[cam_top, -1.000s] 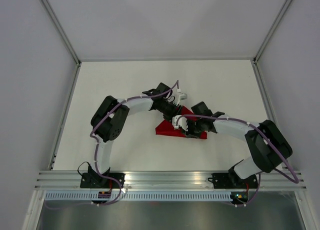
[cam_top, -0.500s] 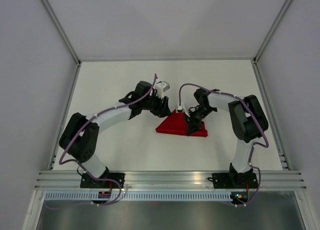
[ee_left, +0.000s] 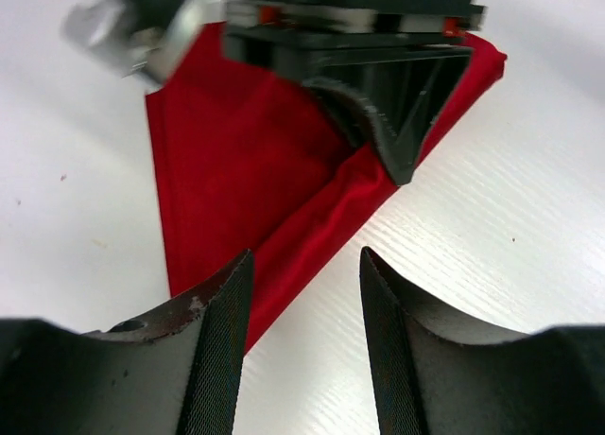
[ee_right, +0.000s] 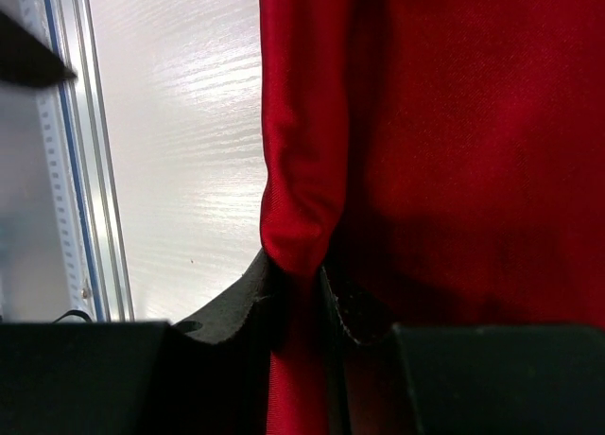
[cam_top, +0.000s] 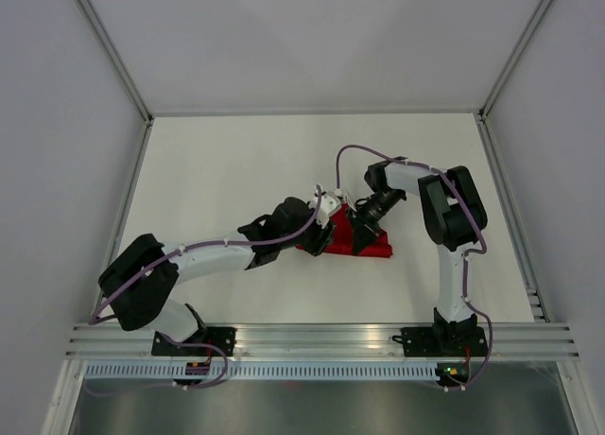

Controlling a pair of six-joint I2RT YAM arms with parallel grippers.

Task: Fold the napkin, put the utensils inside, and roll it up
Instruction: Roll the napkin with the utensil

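Top external view showed the left jaws spread wide and empty at the left corner of the napkin (cam_top: 373, 248), folded mid-worktop (cam_top: 217, 161), long edge running left to right; the right jaws pinched its fold tight.

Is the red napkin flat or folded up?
Folded. The napkin lies in a triangle with a thick doubled edge, and the right pincer pinches a fold of it.
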